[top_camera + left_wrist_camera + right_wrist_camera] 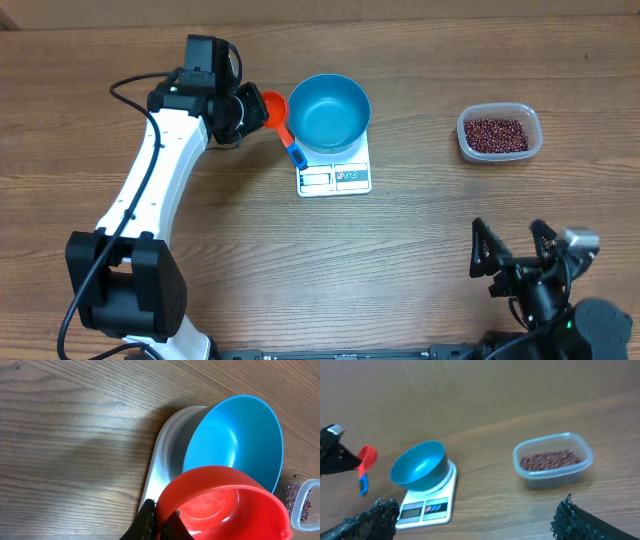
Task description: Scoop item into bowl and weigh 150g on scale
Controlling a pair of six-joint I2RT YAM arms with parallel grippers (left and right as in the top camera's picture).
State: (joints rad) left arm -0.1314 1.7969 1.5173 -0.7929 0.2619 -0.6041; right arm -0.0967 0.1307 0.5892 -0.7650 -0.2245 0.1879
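Beans (497,134) lie in a loose dark-red heap inside a clear tub (463,142), far to my right on the surface (400,260) and well apart from everything else. None show in the bowl (329,110); its inside is plain teal-blue. The bowl sits upright on the scale (335,177) and covers most of the white platform, leaving only the strip with the display and buttons showing on the side nearest me.

My left end effector (252,108) is closed tight on a scoop (273,104), an orange-red cup with a handle that ends in blue. In the left wrist view my dark fingers (148,519) pinch the cup at its rim, and the cup's inside looks bare. The scoop hangs just left of the bowl, with its cup near the bowl's rim. From overhead the blue handle end crosses the scale's left edge, but I cannot tell whether the scoop touches the bowl or the scale. My left arm reaches from the near left corner across the surface to that spot.

My right end effector (515,245) is spread fully wide and has hold of nothing. It hovers well above the near right of the surface, nearer to me than the tub. Its wrist view looks out between the two fingers (376,516) at the tub on the right and the bowl, scale and scoop on the left.
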